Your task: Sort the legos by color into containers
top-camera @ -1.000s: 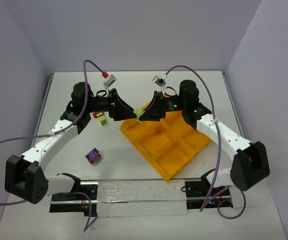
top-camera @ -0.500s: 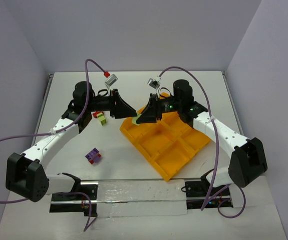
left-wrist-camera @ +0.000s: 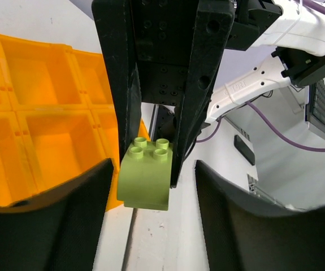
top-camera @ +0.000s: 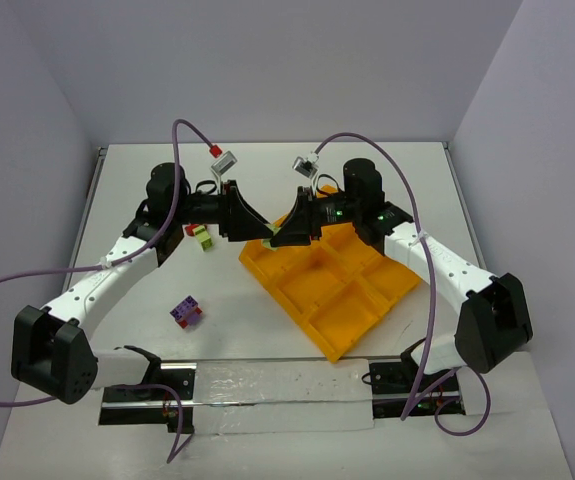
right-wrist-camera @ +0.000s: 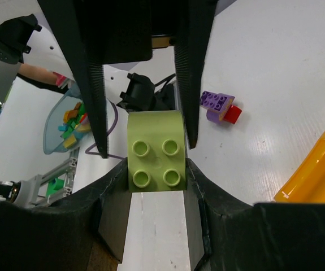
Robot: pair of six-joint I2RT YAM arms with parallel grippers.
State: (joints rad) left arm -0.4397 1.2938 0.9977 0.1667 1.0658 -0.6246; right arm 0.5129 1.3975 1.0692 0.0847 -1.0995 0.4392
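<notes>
The orange-yellow tray (top-camera: pixel 342 295) lies right of centre and also shows in the left wrist view (left-wrist-camera: pixel 43 124). My right gripper (top-camera: pixel 274 236) is shut on a yellow-green lego (right-wrist-camera: pixel 156 149) and holds it above the tray's far-left corner. My left gripper (top-camera: pixel 260 231) is open, and its fingers (right-wrist-camera: pixel 94 84) straddle that same lego (left-wrist-camera: pixel 145 175) without clearly touching it. A yellow-green and red lego pair (top-camera: pixel 199 234) sits on the table to the left. A purple and red clump (top-camera: pixel 185 311) lies nearer and also shows in the right wrist view (right-wrist-camera: pixel 221 107).
Purple cables arch over both arms (top-camera: pixel 182 135). A clear strip (top-camera: pixel 277 395) runs along the near edge between the bases. A bowl of mixed colored pieces (right-wrist-camera: pixel 69 124) stands off the table. The tray's corner (right-wrist-camera: pixel 315 169) is at lower right of the right wrist view.
My right gripper still holds the yellow-green lego, and the two grippers now meet tip to tip. The loose legos and the tray have not moved.
</notes>
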